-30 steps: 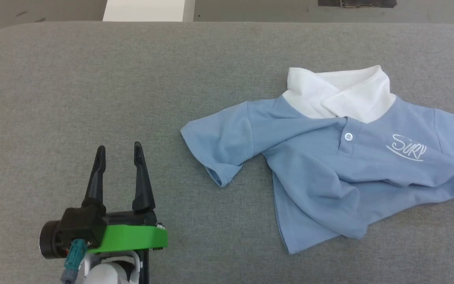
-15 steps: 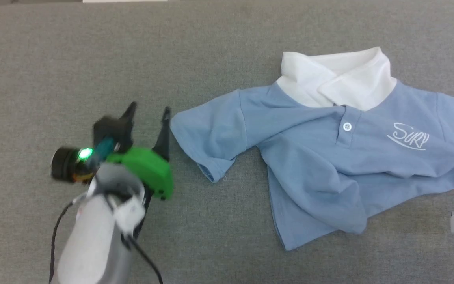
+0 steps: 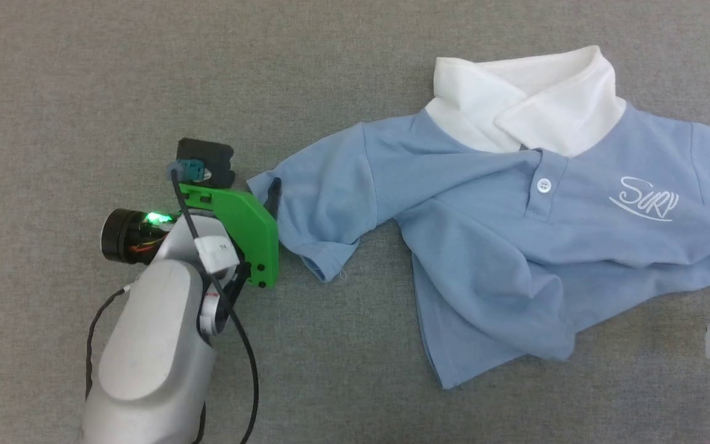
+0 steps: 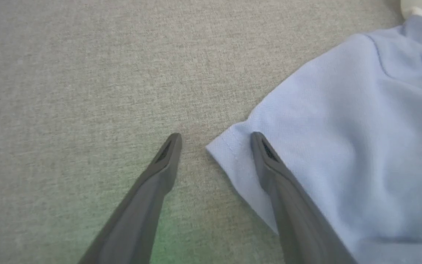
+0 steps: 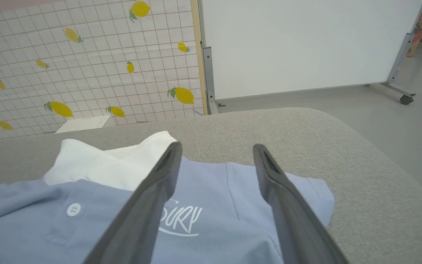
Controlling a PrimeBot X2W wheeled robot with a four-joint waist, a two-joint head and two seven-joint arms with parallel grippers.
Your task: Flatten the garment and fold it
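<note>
The garment (image 3: 515, 246) lies rumpled, front up, on the grey table (image 3: 84, 92). Left tool (image 4: 216, 135), spread wide and empty, has one finger over a sleeve corner (image 4: 233, 157) and the other over bare table. Right tool (image 5: 217, 146), likewise spread and empty, points nearly level, to the right of the chest logo (image 5: 180, 220) in the head view.

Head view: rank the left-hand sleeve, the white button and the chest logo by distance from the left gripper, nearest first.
1. Sleeve: left end of the shirt. Its corner lies between the open fingers of the left gripper.
2. Button: mid-shirt, just below the collar.
3. Logo: right of the button, towards the view's right edge.
</note>
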